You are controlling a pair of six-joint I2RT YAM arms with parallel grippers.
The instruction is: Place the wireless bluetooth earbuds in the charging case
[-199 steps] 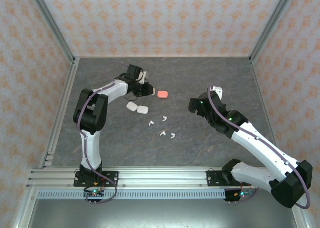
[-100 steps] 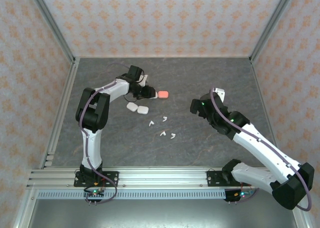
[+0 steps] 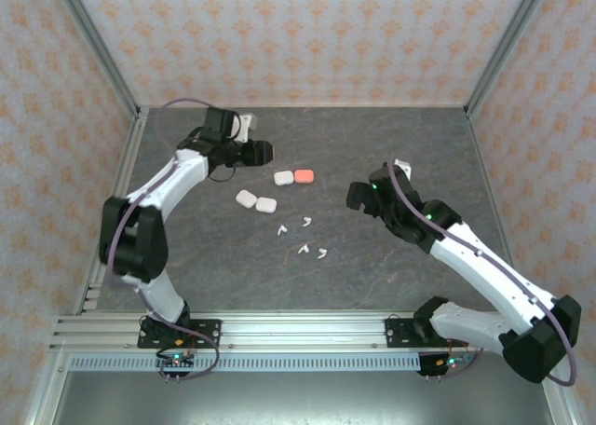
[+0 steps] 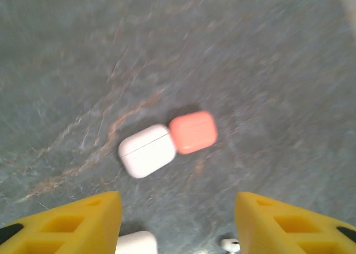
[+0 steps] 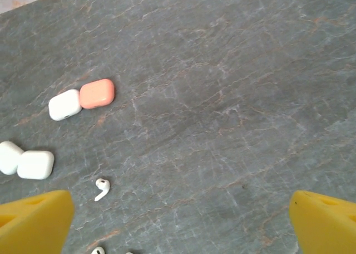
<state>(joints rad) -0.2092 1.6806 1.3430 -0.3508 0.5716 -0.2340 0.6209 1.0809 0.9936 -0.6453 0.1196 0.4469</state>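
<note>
A little left of the centre of the grey stone-patterned tabletop (image 3: 391,136), the left gripper (image 3: 253,152) hangs above the surface. Its yellow fingers (image 4: 72,223) stand apart, with nothing held between them.

Just to its right lie a white rounded plastic charging case (image 3: 283,177) and a salmon-pink rounded plastic charging case (image 3: 304,176). The two touch side by side and both lids are shut. The left wrist camera looks down at a slant on this pair, the white one to the left of the pink one.

Nearer the arm bases, a second white case (image 3: 246,198) and a third white case (image 3: 265,204) also rest against each other, lids shut.

Just beyond them, toward the middle of the table, four tiny white stemmed plastic earbuds (image 3: 305,222) lie loose on the stone surface in two rough pairs. They are near the cases but outside all of them, and neither gripper touches them.

Well apart on the right, the right gripper (image 3: 358,197) hovers over bare tabletop with its jaws spread wide and nothing held. From its wrist camera the cases sit at the upper left, and one earbud lies near the lower left finger.
</note>
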